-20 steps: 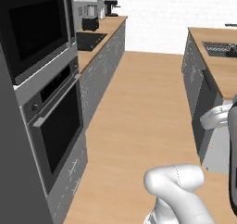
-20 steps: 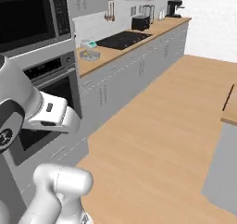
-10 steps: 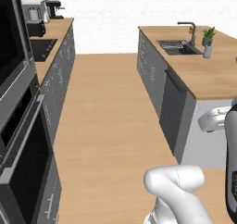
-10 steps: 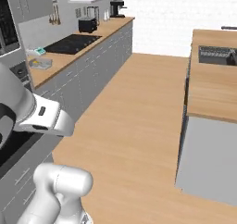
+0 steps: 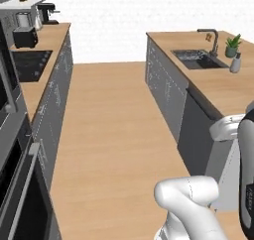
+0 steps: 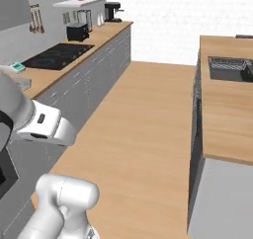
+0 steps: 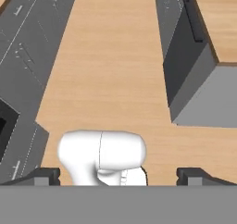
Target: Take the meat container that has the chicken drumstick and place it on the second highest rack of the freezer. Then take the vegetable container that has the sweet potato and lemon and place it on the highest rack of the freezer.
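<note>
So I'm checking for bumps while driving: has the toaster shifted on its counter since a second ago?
No. The toaster sits beside the black cooktop as before; the base turned, so the whole picture shifted.

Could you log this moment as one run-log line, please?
phase: base in aisle | jaws: open, empty | ahead: wood floor | island sink right | cooktop left

A home kitchen — grey base cabinets (image 5: 57, 102) under wooden countertops (image 5: 221, 85), a black hob (image 6: 57, 55), built-in oven (image 5: 20, 204), sink (image 5: 198, 59) with tap (image 5: 211, 38), toaster (image 5: 25, 35), coffee machine (image 6: 113, 11) — a wood floor (image 5: 114, 130) ran between.
</note>
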Controlling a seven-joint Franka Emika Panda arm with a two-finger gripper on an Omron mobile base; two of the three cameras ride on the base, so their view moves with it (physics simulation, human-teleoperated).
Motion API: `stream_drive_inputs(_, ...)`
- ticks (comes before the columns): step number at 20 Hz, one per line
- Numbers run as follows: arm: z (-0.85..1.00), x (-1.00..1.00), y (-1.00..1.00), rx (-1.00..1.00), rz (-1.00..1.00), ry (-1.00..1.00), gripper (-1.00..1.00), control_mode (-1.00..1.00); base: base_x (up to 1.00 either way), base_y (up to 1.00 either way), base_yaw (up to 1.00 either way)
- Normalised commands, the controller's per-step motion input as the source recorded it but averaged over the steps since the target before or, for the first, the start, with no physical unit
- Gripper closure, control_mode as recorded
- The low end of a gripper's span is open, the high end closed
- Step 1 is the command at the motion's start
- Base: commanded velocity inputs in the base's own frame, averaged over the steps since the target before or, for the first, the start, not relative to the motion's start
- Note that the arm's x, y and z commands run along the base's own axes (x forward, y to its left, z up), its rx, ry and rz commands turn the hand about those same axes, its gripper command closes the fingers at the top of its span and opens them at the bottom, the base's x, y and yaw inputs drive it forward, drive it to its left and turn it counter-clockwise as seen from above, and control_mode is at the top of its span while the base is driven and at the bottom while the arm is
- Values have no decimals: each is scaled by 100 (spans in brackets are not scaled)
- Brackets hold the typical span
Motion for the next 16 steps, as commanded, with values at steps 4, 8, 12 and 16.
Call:
stream_drive_inputs(4, 0, 0, 0, 0, 0, 0, -100, 100, 100, 27, -11)
stream_drive_inputs(8, 0, 0, 0, 0, 0, 0, -100, 100, 100, 34, -10)
stream_drive_inputs(12, 0, 0, 0, 0, 0, 0, -100, 100, 100, 47, -7)
stream_drive_inputs(16, 0, 0, 0, 0, 0, 0, -100, 100, 100, 50, -1)
